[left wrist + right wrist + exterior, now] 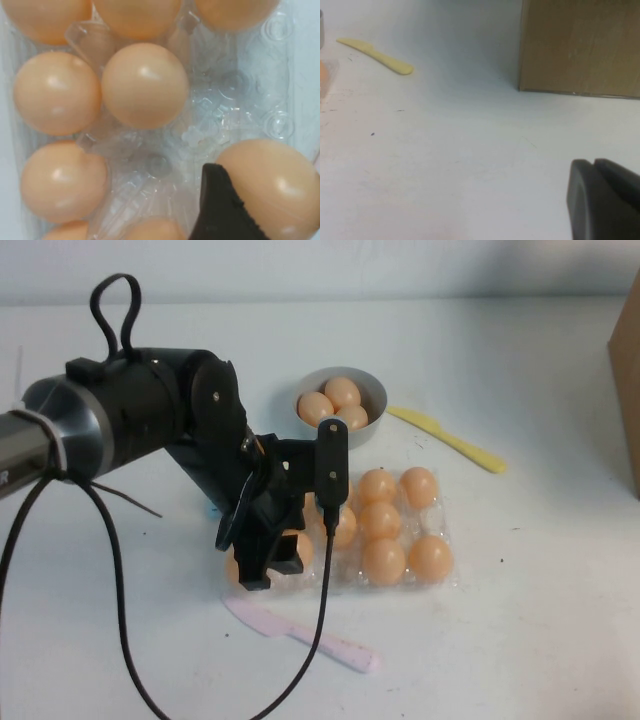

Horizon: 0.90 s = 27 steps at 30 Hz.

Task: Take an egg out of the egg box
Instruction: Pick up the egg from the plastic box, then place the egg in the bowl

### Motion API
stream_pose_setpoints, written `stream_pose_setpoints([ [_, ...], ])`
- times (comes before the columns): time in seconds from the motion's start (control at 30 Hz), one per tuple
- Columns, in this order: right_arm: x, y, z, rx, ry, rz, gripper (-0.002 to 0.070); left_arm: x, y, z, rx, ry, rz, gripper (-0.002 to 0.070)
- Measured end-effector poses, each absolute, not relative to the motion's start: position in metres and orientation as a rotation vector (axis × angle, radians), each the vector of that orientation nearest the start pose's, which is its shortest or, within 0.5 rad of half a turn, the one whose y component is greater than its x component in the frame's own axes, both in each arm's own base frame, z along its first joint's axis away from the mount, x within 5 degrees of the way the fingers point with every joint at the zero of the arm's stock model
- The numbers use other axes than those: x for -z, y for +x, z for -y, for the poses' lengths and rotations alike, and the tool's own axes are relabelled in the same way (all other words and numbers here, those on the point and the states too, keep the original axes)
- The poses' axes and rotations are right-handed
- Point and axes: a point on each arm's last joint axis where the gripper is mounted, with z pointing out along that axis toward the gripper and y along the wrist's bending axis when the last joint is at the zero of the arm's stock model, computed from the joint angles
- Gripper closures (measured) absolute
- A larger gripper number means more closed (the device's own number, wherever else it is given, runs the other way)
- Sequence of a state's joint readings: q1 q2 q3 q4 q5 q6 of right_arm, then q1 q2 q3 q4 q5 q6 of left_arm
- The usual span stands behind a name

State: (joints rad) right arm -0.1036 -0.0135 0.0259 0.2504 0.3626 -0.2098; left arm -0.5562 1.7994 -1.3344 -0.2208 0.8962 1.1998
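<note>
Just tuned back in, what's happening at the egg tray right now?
The left claw is over the near-left end of the egg box, with one finger pressed against an egg lifted out of the tray; the other finger is out of sight. Three eggs already lie in the grey bowl. The right claw rests low over bare table near a brown box, away from the work.

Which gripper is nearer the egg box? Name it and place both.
Left. The left gripper is over the egg box, one finger against an egg. The right gripper is off by the brown box.
</note>
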Motion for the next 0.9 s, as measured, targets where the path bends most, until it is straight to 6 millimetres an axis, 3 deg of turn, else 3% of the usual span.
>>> stream_pose_setpoints([
  [0.23, -0.174, 0.053, -0.003, -0.026, 0.057, -1.846, 0.0694, -0.260, 0.299, 0.204, -0.131, -2.588, 2.435, 0.0340],
  [0.3, -0.174, 0.053, -0.003, -0.026, 0.057, -1.846, 0.0694, -0.272, 0.302, 0.206, -0.142, -2.512, 2.584, 0.0340],
  [0.43, -0.174, 0.053, -0.003, -0.026, 0.057, -1.846, 0.0694, -0.303, 0.322, 0.213, -0.211, -2.212, 3.100, 0.0340],
  [0.53, -0.174, 0.053, -0.003, -0.026, 0.057, -1.846, 0.0694, -0.315, 0.342, 0.217, -0.228, -2.120, 3.375, 0.0340],
  [0.67, -0.174, 0.053, -0.003, -0.026, 0.057, -1.846, 0.0694, -0.304, 0.369, 0.223, -0.202, -2.066, 3.578, 0.0340],
  [0.9, -0.174, 0.053, -0.003, -0.026, 0.057, -1.846, 0.0694, -0.242, 0.414, 0.237, -0.175, -1.952, 3.633, 0.0340],
])
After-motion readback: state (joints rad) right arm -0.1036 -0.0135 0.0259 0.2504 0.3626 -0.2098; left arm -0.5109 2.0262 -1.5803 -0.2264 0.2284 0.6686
